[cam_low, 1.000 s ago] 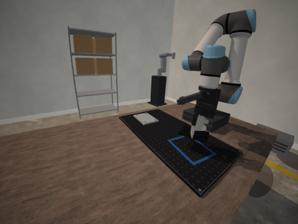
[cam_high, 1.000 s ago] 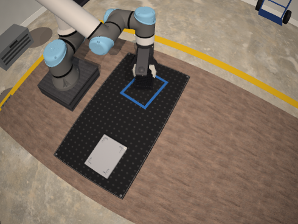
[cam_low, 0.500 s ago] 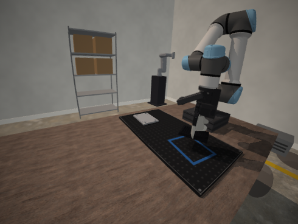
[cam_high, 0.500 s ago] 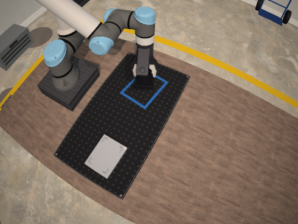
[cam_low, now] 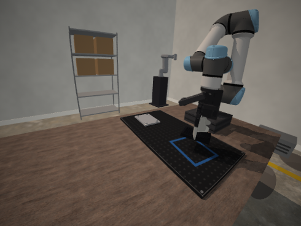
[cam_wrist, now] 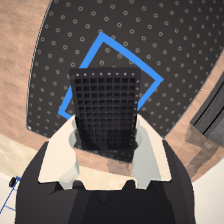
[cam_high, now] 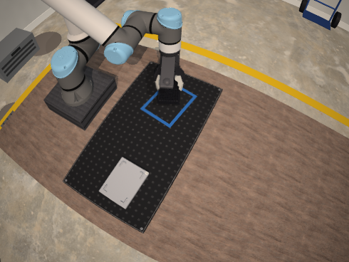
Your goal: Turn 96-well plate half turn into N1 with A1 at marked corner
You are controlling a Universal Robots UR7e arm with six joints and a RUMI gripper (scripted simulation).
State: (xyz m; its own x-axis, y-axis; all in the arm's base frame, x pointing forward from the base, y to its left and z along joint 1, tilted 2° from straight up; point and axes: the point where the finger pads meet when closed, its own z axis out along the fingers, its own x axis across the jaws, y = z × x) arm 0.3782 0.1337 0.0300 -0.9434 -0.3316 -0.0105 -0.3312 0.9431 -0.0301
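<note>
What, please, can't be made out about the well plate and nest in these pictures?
- Cut corner of the 96-well plate: near end hidden by the end effector, wrist view; too dark elsewhere.
- A1 mark on plate nest N1: too small, top and exterior views.
- Plate's height above the breadboard: unclear.

My fingers are full with the 96-well plate, hanging over the blue-outlined square. In the top view, open black breadboard runs toward 7 o'clock as far as the grey nest. At 10 o'clock my own base block and elbow crowd in.
</note>
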